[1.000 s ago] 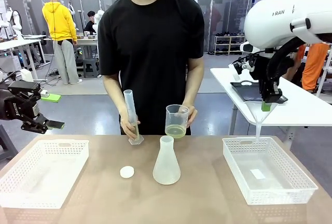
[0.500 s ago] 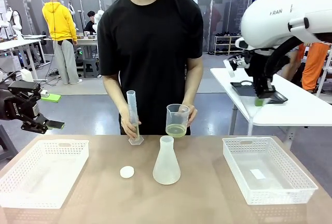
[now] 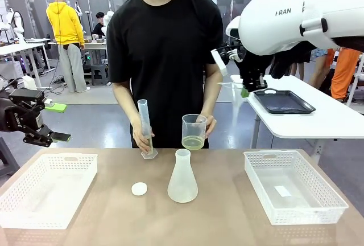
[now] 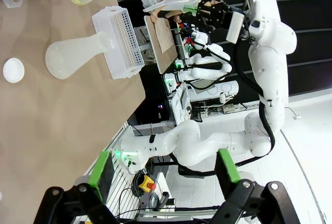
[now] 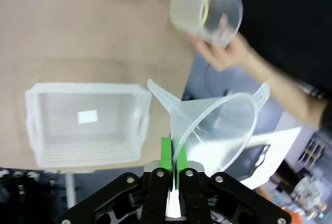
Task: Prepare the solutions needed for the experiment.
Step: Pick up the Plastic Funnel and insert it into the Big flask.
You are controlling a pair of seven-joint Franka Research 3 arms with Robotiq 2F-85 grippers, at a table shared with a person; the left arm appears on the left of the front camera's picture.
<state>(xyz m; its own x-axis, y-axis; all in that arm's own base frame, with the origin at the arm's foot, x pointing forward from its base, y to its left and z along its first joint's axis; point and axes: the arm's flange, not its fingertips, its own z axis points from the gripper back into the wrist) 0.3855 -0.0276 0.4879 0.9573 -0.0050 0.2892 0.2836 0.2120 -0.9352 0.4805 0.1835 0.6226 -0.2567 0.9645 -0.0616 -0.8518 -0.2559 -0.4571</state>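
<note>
with the solutions (image 3: 193, 143) in the person's held beaker (image 3: 194, 125) behind the flask (image 3: 182, 179), the right gripper (image 5: 173, 156) pinches the funnel (image 5: 218, 125) aloft, probably next to seat its spout in the flask's neck, while the left gripper (image 4: 163, 168) gapes idle.

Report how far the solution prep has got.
Done: the right gripper is shut on the funnel, held high. In hand: the person holds the beaker of solutions and a measuring cylinder. Left: the funnel is not yet on the flask, which looks empty; the left gripper hangs open.
</note>
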